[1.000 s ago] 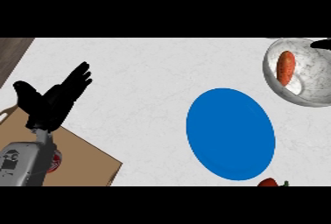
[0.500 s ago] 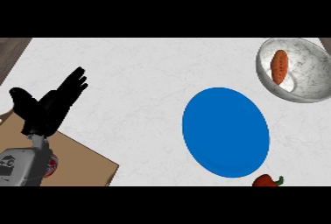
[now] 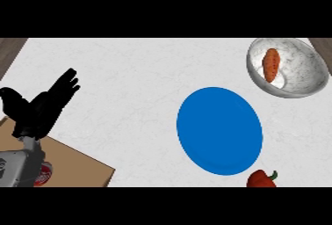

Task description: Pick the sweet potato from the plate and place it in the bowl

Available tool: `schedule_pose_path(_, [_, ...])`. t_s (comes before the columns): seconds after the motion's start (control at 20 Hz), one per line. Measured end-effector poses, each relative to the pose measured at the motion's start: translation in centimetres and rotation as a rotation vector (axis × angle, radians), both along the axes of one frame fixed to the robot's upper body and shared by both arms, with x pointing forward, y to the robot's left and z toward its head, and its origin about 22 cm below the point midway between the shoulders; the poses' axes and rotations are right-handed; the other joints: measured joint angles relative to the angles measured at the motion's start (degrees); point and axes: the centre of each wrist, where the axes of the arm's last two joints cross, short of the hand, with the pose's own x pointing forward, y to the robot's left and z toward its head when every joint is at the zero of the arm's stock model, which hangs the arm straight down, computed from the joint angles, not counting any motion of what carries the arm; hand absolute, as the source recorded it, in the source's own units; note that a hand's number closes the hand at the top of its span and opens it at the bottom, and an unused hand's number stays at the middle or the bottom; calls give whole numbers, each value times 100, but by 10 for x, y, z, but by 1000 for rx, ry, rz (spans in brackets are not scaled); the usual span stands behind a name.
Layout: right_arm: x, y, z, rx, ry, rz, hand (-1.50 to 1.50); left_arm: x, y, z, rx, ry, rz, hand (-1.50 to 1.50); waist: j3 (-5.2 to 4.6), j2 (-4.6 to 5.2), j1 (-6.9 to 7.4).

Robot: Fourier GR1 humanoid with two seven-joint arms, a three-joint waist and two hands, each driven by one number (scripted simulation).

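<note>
White marbled table (image 3: 130, 70) fills frame. Sweet potato (image 3: 271, 64) lies inside bowl (image 3: 304, 83), upper right; task looks done. Plate (image 3: 220, 130), centre-right, bare. Left robot hand (image 3: 40, 110), left edge, fingers straight, spread, holding nothing, resting. Right robot hand not in view. Pepper (image 3: 261, 179) at lower right, just beside plate rim. Brown board (image 3: 71, 167) lower left. Risk: stray arm sweep could nudge bowl near table's upper right edge, or knock pepper.
</note>
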Motion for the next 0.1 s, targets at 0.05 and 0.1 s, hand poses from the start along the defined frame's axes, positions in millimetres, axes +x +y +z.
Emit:
schedule_pose_path(0.05, [-4, -3, -2, 15, 2, 4, 150, 0, 1, 0, 0, 0, 5, 0, 1, -8, -27])
schedule_pose_path(0.1, [-10, -7, -1, 18, 4, 3, 150, -1, -1, 0, 0, 0, 8, 0, 3, -16, -47])
